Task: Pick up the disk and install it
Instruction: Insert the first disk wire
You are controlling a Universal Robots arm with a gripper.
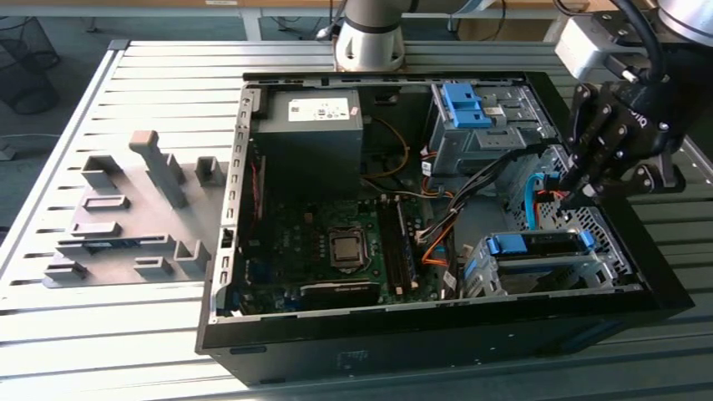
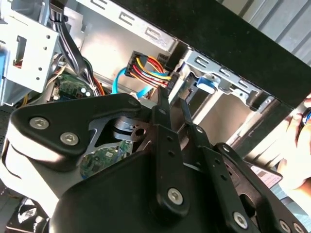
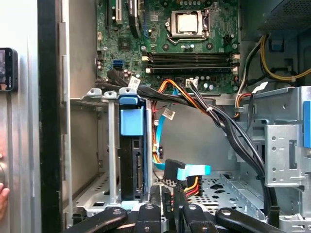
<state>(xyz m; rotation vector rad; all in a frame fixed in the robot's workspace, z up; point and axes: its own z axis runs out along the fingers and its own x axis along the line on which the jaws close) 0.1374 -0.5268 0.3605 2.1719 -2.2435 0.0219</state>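
The disk (image 1: 538, 244) sits in the drive cage at the near corner of the open computer case (image 1: 446, 342), on the exterior view's right, with its blue bracket facing up. In the first wrist view the disk (image 3: 132, 165) shows edge-on in the cage under its blue tab. My gripper (image 1: 582, 194) hangs above the case just behind that cage, partly open with nothing between its fingers. In both wrist views the gripper (image 2: 172, 99) (image 3: 166, 194) points at a black cable connector (image 3: 173, 171) with a light blue cable; whether it touches it I cannot tell.
A second blue bracket (image 1: 462, 104) stands in the far cage, beside a grey box (image 1: 309, 125) with a white sticker. Cable bundles (image 3: 228, 131) cross the case above the motherboard (image 3: 189, 29). A grey fixture (image 1: 123, 217) lies on the slatted table. A person's hand (image 2: 299, 141) is beside the case.
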